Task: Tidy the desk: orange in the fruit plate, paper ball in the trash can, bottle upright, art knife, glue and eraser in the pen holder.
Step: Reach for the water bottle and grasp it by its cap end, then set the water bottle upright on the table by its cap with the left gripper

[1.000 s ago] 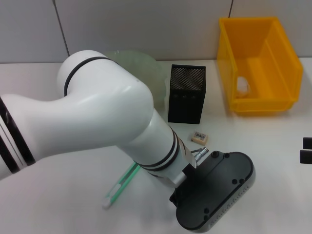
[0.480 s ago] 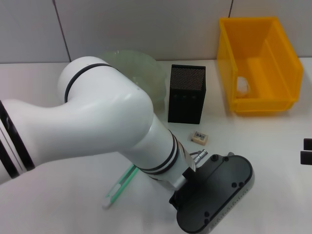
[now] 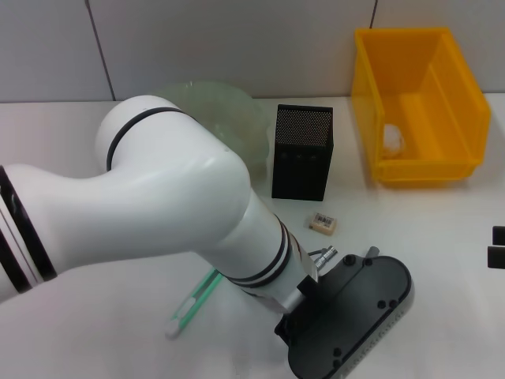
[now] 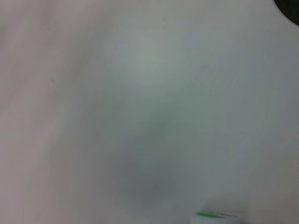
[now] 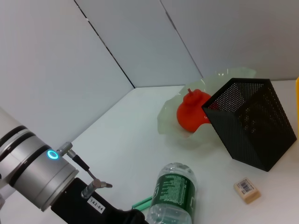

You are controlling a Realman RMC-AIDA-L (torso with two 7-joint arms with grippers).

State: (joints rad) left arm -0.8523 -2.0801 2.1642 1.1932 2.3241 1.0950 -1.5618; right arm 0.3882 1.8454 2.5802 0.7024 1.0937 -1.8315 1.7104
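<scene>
Left gripper [image 3: 351, 316] low near bottle [image 5: 175, 193] — eraser [image 3: 324, 223], pen holder [image 3: 302, 151] beyond.

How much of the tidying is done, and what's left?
Done: the orange sits in the fruit plate, and the paper ball is in the trash can. In hand: the left gripper is down over the bottle. Left: the eraser and a green tool lie on the desk, outside the pen holder. The right gripper sits at the side.

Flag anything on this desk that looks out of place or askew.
The eraser lies loose on the table in front of the pen holder rather than inside it. A green-and-white tool also lies loose beside the left arm. The orange already sits in the fruit plate.
</scene>
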